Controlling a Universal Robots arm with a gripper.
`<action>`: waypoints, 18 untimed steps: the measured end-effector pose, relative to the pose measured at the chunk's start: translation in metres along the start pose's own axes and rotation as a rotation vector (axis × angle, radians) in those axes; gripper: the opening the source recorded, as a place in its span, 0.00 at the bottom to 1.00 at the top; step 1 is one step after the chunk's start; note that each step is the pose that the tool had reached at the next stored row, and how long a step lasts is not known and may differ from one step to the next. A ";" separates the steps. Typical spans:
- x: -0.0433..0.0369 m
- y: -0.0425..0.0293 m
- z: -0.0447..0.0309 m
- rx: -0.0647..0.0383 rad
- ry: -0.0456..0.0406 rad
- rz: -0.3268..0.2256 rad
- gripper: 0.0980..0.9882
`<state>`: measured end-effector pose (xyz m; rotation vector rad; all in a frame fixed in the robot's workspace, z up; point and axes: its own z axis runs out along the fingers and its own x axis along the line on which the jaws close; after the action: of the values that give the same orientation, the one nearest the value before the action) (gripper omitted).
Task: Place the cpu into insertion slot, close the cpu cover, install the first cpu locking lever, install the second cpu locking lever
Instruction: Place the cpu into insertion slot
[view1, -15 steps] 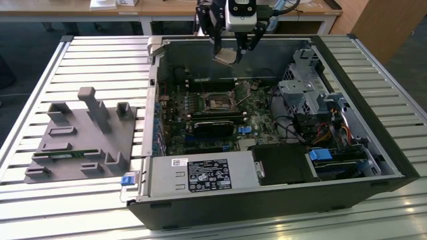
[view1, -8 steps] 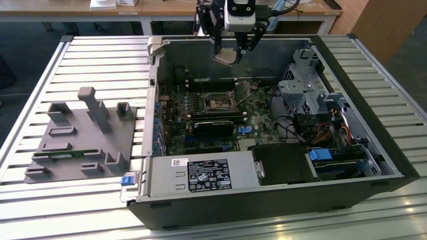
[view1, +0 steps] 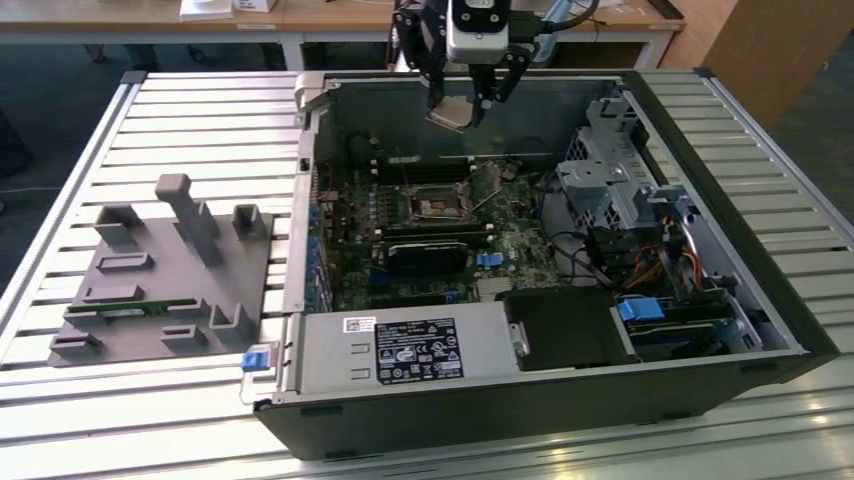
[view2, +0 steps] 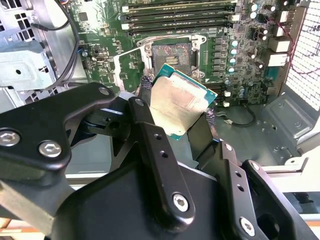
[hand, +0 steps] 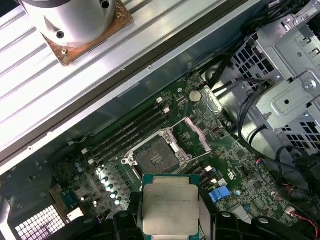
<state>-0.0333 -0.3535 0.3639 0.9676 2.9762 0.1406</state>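
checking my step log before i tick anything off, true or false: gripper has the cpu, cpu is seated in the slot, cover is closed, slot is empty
1. The gripper holds the cpu: true.
2. The cpu sits in the insertion slot: false, it hangs in the gripper above the board, apart from the slot.
3. The cpu cover is shut over the slot: false, it stands swung open beside it.
4. The slot's contact field lies bare: true.

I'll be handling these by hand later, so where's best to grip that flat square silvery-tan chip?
Probably by two opposite thin edges, coming square to its flat face, as the black claw holds the flat square silvery-tan chip: it is thin, with broad bare faces.
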 end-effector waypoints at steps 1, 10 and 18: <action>0.0000 0.0000 0.0000 0.000 -0.0002 0.003 0.50; 0.0000 0.0000 0.0001 -0.001 -0.0024 0.027 0.50; 0.0001 -0.0001 0.0001 -0.001 -0.0042 0.048 0.50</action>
<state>-0.0334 -0.3535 0.3638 1.0383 2.9501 0.1402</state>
